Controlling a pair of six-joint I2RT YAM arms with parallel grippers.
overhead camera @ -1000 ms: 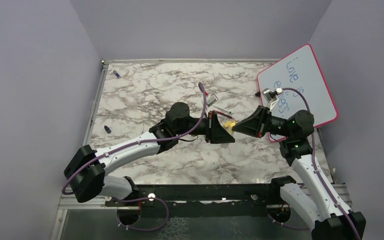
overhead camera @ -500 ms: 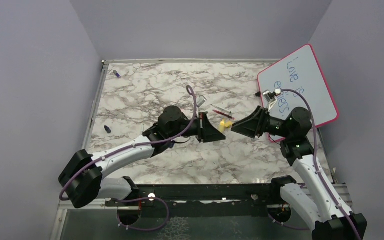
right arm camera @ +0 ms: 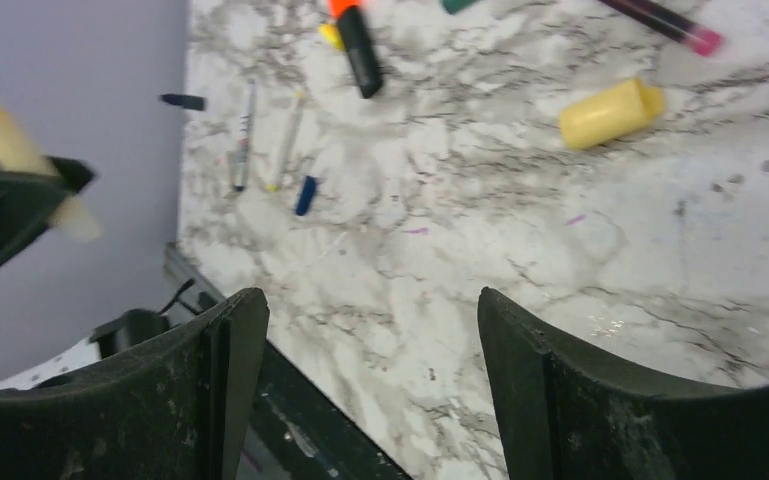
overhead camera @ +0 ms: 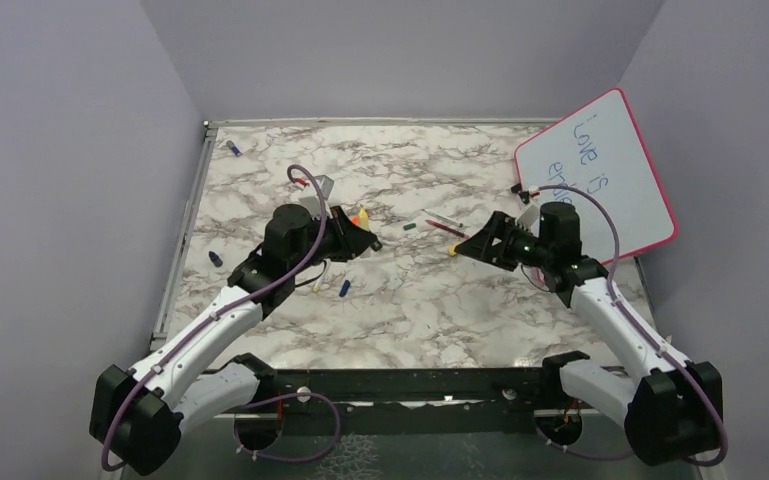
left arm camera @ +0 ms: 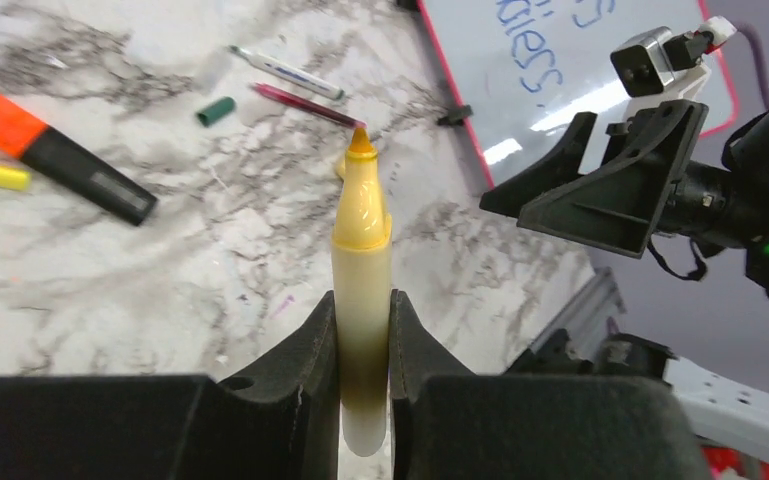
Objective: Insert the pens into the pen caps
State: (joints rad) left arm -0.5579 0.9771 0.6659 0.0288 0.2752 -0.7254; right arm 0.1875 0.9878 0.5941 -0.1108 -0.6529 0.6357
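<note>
Both arms had drawn apart: the left end effector clamped the yellow pen, tip outward; the right end effector stood wide, empty, near the yellow cap lying on the bench. Regrasping that cap with its mouth toward the tip seemed best.

Our left gripper no longer meets the right one at mid-table. It has swung away toward 9 o'clock, carrying the yellow pen clamped. Our right gripper has spread its jaws, and the yellow cap now lies loose on the table.
</note>
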